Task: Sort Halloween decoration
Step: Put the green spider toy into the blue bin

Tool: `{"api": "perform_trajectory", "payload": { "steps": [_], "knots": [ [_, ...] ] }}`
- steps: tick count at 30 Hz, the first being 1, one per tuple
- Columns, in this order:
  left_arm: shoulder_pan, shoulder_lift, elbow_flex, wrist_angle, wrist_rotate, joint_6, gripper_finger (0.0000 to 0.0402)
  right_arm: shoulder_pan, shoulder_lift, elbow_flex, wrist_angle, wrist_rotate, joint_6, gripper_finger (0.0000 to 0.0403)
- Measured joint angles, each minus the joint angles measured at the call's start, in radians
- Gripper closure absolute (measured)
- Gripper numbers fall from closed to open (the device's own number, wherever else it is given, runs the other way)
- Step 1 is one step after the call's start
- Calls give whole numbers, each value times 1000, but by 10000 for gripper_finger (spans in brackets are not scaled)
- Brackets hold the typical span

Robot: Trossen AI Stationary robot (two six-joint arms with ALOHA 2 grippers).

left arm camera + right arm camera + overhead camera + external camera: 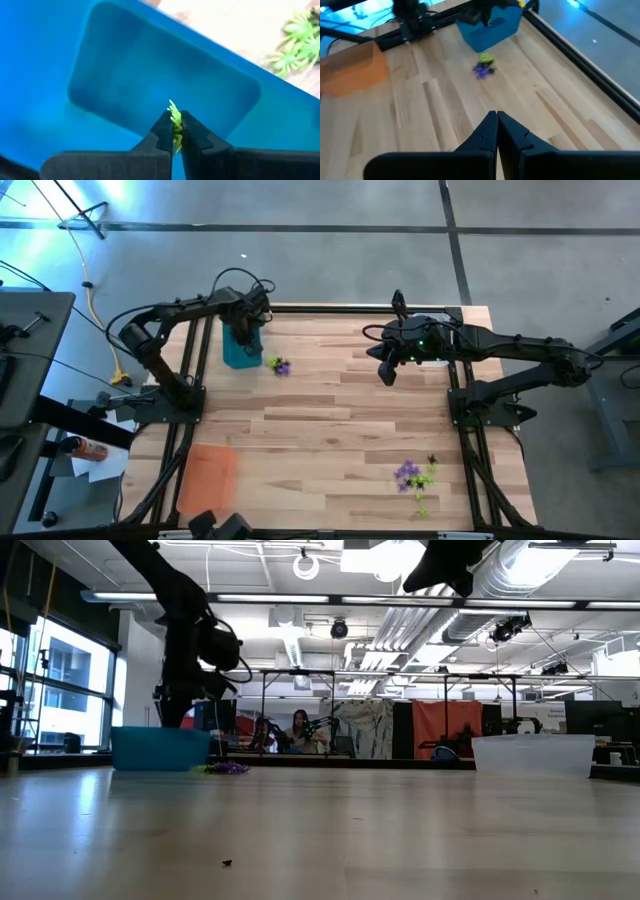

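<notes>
From above, the left gripper [246,330] is hanging over the teal tray [240,350] at the far left of the desk [320,440], while the right gripper [387,374] is hovering over bare wood, well apart from everything. A small clump of purple and green trinkets [280,365] is lying just beside the teal tray, a larger scatter [416,475] is sitting near the front right corner, and an orange tray [207,477] is resting at the front left. From desk height, the teal tray [160,749] is standing under the left arm with the small clump [225,768] beside it, and a clear tray [534,754] is standing to the right; people are sitting in the room behind. Through the left wrist camera, the left gripper [176,131] is pinching a lime green trinket [175,122], its long axis running along the fingers and its spikes poking out past the tips toward the teal tray's [125,65] empty floor. Through the right wrist camera, the right gripper [497,127] is closed on nothing, pointing toward the small clump [484,67], the teal tray [490,27] and the orange tray [352,67], whose contents I cannot make out.
</notes>
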Motion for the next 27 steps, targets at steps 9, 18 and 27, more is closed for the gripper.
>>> {"api": "perform_trajectory", "payload": {
  "steps": [9,18,27],
  "knots": [
    [-2,9,0,2,-95,253,402,0,0,0,0,21,4,402],
    [4,32,0,3,-61,326,392,0,0,0,-1,21,4,402],
    [4,73,0,3,-57,326,386,0,0,0,-1,21,4,402]
  ]
}}
